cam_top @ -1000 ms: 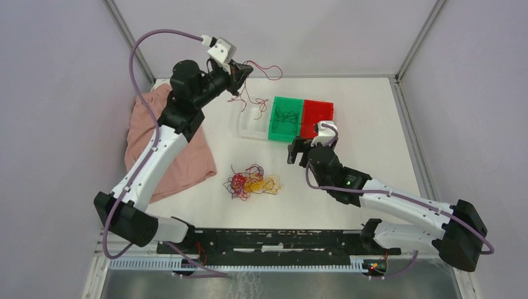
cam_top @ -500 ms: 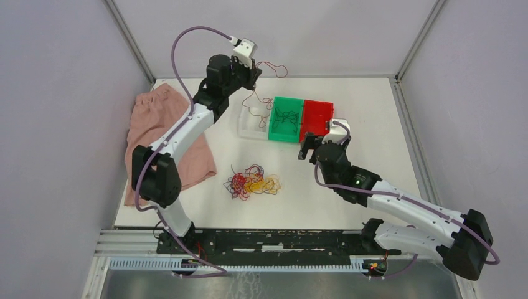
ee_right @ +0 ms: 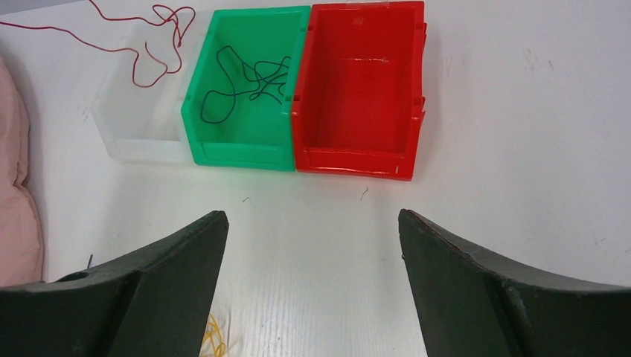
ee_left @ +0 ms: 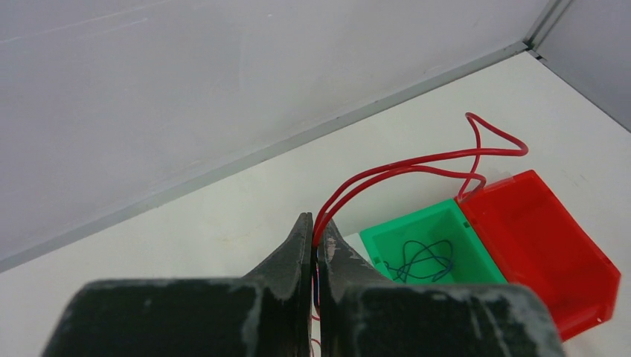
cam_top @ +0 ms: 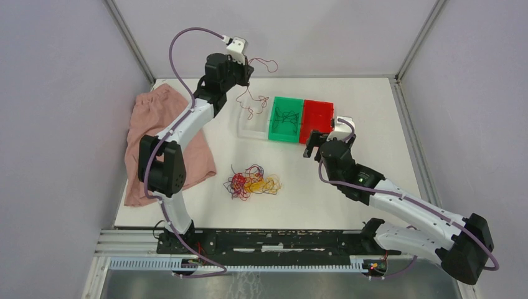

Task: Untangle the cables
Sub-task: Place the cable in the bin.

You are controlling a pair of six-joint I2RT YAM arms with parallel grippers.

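Observation:
A tangle of red, yellow and dark cables (cam_top: 252, 180) lies on the white table in front of the bins. My left gripper (cam_top: 246, 68) is raised at the far edge and shut on a red cable (ee_left: 417, 167), whose loops hang over the clear bin (cam_top: 254, 121); the jaws pinch it in the left wrist view (ee_left: 315, 230). Dark cables (ee_right: 245, 82) lie in the green bin (cam_top: 285, 118). My right gripper (ee_right: 312, 223) is open and empty, just in front of the red bin (ee_right: 361, 89), which has nothing in it.
A pink cloth (cam_top: 165, 143) lies at the table's left edge. The three bins stand side by side at the back centre: clear, green, red. Grey walls close the table on three sides.
My left arm came lower at the far edge, still holding the red cable over the clear bin. My right gripper moved right and slightly back, toward the red bin.

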